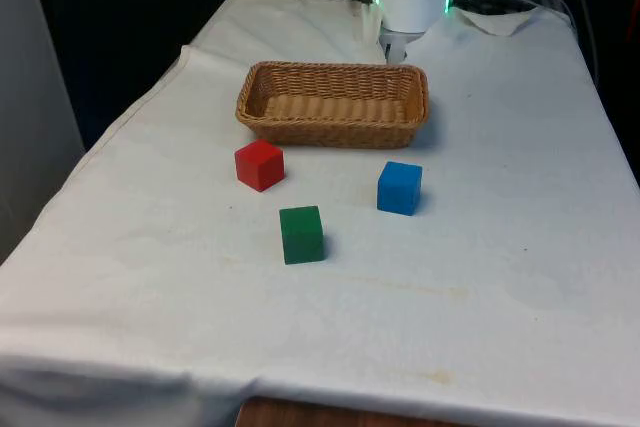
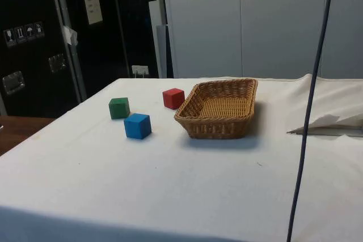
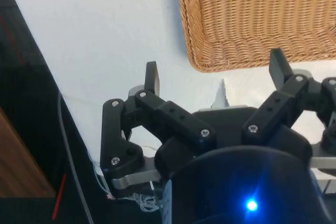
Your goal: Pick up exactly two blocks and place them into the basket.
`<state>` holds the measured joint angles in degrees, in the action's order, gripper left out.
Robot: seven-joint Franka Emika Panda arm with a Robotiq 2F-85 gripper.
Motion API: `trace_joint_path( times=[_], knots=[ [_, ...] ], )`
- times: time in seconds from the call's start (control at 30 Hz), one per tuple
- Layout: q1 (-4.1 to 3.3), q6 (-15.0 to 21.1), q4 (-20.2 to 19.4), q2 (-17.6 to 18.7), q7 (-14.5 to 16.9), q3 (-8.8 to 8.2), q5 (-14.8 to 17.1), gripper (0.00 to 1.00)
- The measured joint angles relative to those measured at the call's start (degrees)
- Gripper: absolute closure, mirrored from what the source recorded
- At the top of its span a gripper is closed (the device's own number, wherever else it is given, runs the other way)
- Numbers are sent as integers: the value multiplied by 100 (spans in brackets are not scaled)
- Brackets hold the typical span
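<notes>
In the front view the basket [image 1: 333, 104] sits toward the far end of the table [image 1: 520, 247], empty, with three blocks in front of it: the red block [image 1: 260, 164] nearest the basket on the front view's left, the blue block [image 1: 400, 187] on the front view's right, and the green block [image 1: 301, 234] closest to the camera, between the other two. All three lie apart from each other and from the basket, so any one can be taken without nudging a neighbour.

The side view confirms the spacing: the red block [image 2: 173, 98] lies just beside the basket [image 2: 218, 108] rim without touching it, while the blue block [image 2: 138, 126] and green block [image 2: 119, 107] lie further out on the cloth. Nothing is in the basket yet, so the job looks to be at its start.

In the wrist view the gripper [image 3: 212, 74] hangs high above the cloth near one end of the basket [image 3: 252, 19], its fingers [image 3: 151, 78] spread wide and holding nothing.

The sensible first pick is probably the red block, being closest. The arm should come straight down over its centre, turn the fingers to meet two flat faces rather than corners, and keep clear of the wicker rim. It should close only once the fingers straddle the block low on its sides.
</notes>
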<state>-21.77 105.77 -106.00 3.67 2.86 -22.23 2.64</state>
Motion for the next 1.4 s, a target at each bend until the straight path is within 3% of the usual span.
trace_joint_path(
  times=[0.37, 0.77, 1.13, 1.4],
  knots=[
    [0, 52, 241, 367, -138, 160, 52, 0],
    [0, 613, -23, 590, -539, 418, 57, 0],
    [17, 1192, -413, 584, -659, 435, 57, 0],
    [97, 1667, -630, 613, -350, 327, 143, 0]
  ],
)
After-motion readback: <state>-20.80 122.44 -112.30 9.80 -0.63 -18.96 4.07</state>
